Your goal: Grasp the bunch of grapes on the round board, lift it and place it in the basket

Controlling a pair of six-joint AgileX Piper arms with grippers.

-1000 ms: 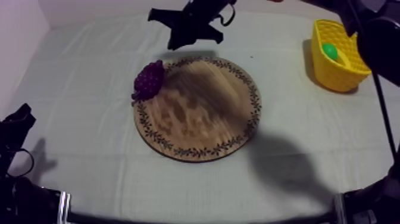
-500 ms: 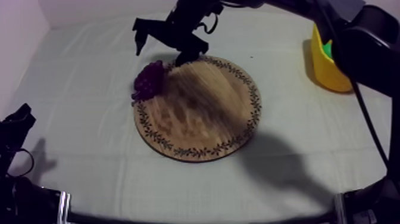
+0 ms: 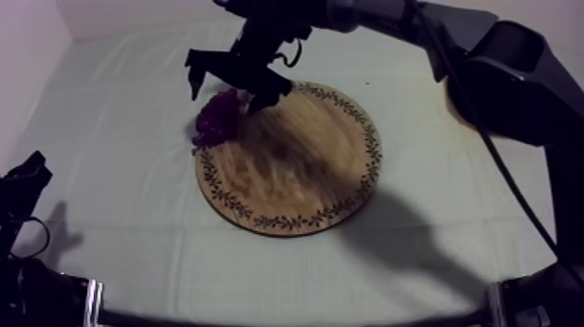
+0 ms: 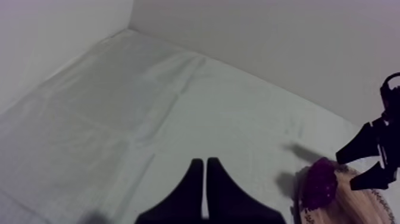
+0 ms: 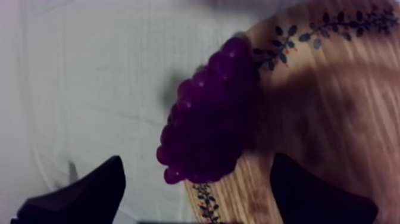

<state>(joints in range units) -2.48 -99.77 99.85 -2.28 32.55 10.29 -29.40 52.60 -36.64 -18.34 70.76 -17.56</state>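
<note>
A purple bunch of grapes (image 3: 216,118) lies on the left rim of the round wooden board (image 3: 295,165), partly hanging over onto the cloth. My right gripper (image 3: 225,94) hangs open just behind and above the bunch, one finger to each side. In the right wrist view the grapes (image 5: 208,125) lie between the two spread fingers (image 5: 89,190), which do not touch them, at the board's patterned rim (image 5: 309,30). My left gripper (image 4: 205,182) is shut on nothing, low at the left (image 3: 26,178). From there the grapes (image 4: 318,182) show beside the right gripper (image 4: 372,158).
The right arm (image 3: 487,61) reaches across the back of the table from the upper right. Bare grey-white cloth (image 3: 113,130) lies left of the board and in front of it. A wall runs along the table's far edge.
The right gripper has opened wide and moved left and down, from behind the board to just over the grapes. The arm now covers the yellow basket. The left arm has not moved.
</note>
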